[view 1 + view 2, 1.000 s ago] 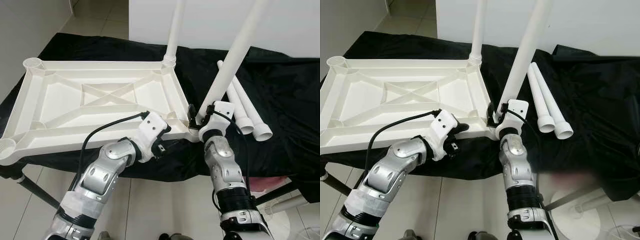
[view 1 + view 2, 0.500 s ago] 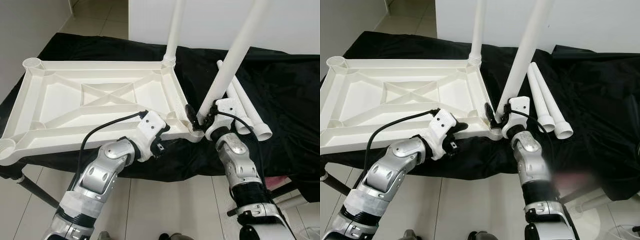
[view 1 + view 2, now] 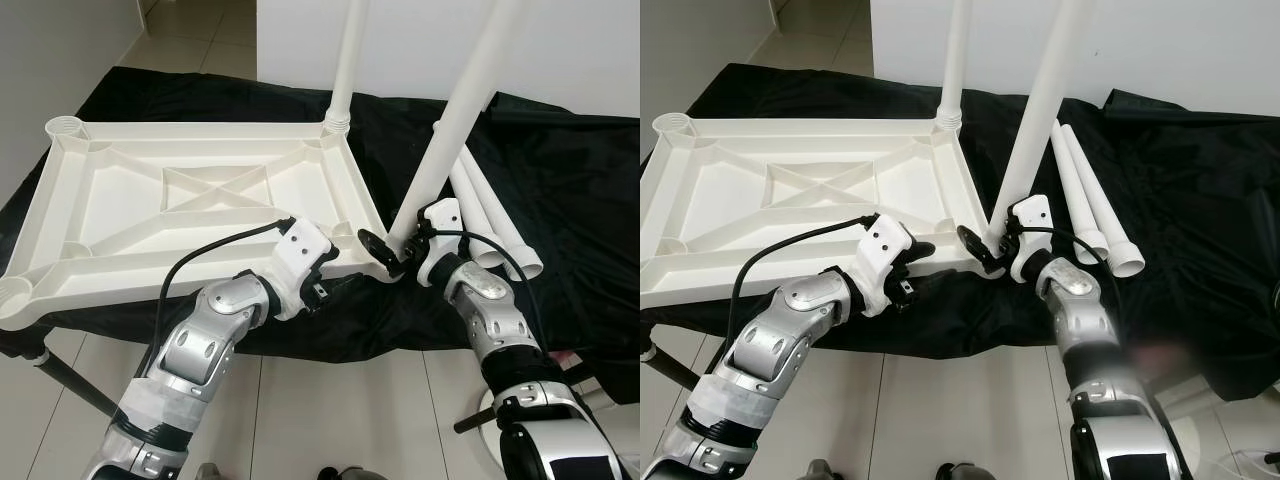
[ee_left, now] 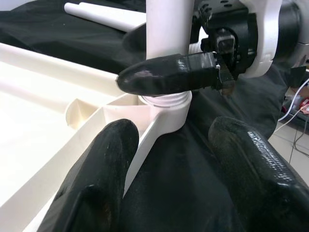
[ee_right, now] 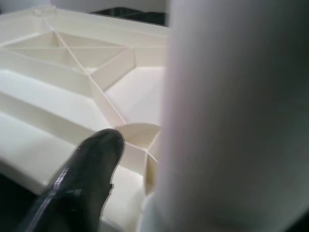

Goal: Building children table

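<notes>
A white tabletop (image 3: 200, 200) lies upside down on a black cloth. One white leg (image 3: 345, 60) stands in its far right corner socket. A second leg (image 3: 455, 120) rises tilted from the near right corner socket (image 4: 166, 108), where screw threads show. My right gripper (image 3: 388, 243) is open around the base of this leg, one finger (image 4: 164, 77) lying across its front. My left gripper (image 3: 338, 268) sits at the tabletop's near rim, just left of that socket. It is open, with the rim passing between its fingers (image 4: 101, 174). Two loose legs (image 3: 490, 215) lie on the cloth to the right.
The black cloth (image 3: 560, 170) covers a low stand and hangs over its near edge. A white wall panel (image 3: 420, 40) stands behind it. Tiled floor (image 3: 330, 420) lies in front, with a black stand leg (image 3: 60, 375) at the lower left.
My right forearm has swung out to the right and its wrist has turned around the leg's base, so its finger now points left. The left arm has stayed put.
</notes>
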Available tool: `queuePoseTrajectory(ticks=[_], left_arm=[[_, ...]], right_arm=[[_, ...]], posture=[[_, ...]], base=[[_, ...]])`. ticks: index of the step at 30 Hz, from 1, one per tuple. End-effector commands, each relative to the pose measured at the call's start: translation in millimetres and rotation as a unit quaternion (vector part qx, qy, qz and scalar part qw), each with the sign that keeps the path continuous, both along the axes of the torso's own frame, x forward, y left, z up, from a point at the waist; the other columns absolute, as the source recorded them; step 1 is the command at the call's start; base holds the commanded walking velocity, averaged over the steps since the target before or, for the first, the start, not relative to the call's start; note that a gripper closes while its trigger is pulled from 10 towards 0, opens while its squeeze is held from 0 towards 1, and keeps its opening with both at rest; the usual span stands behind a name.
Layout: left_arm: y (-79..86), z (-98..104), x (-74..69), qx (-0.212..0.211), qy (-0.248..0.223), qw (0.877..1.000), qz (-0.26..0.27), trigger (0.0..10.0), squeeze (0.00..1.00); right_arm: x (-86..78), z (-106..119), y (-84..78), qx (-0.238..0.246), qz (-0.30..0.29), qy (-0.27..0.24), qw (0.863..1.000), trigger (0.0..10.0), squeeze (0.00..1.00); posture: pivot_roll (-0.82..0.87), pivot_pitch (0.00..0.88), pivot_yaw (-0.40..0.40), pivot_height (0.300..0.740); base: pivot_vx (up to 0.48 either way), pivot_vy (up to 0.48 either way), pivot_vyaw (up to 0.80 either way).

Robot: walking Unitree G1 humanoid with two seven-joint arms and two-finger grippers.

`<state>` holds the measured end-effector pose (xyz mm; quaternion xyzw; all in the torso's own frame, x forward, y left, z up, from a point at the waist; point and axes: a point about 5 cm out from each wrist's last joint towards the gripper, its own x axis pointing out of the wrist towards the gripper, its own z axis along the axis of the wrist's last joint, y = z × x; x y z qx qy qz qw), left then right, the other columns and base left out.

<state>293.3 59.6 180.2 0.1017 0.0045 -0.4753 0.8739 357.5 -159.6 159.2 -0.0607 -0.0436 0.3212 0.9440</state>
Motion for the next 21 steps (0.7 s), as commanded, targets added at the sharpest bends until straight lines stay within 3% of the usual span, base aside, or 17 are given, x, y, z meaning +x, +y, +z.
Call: queuePoseTrajectory(ticks=[1,12,13,14,21], left_arm=[[-0.1,-1.2,0.6,0.005,0.003,1.000,0.004,10.0,0.00],[0.6,-1.2,0.4,0.007,0.001,1.000,0.005,10.0,0.00],[0.6,-1.2,0.0,0.007,0.001,1.000,0.004,10.0,0.00],[0.6,-1.6,-0.1,0.008,0.001,1.000,0.004,10.0,0.00],[0.6,-2.4,-0.4,0.009,0.003,1.000,0.003,10.0,0.00]], right_arm=[[-0.9,-5.9,-0.6,-0.018,0.014,0.010,1.000,0.0,0.00],[-2.0,-11.0,-7.5,-0.007,0.014,0.015,1.000,0.0,0.00],[-2.6,-12.4,-7.5,-0.001,0.009,0.018,1.000,3.8,0.00],[-3.0,-13.4,-6.9,0.005,0.002,0.018,1.000,10.0,0.00],[-0.5,-14.7,-5.1,0.029,-0.052,0.016,0.998,10.0,0.00]], posture=[[0.05,0.087,-0.098,0.740],[0.05,0.088,-0.095,0.740],[0.05,0.091,-0.097,0.740],[0.05,0.091,-0.097,0.740],[0.04,0.092,-0.098,0.740]], base=[[0.000,0.000,0.00],[0.000,0.000,0.00],[0.000,0.000,0.00],[0.000,0.000,0.00],[0.000,0.000,0.00]])
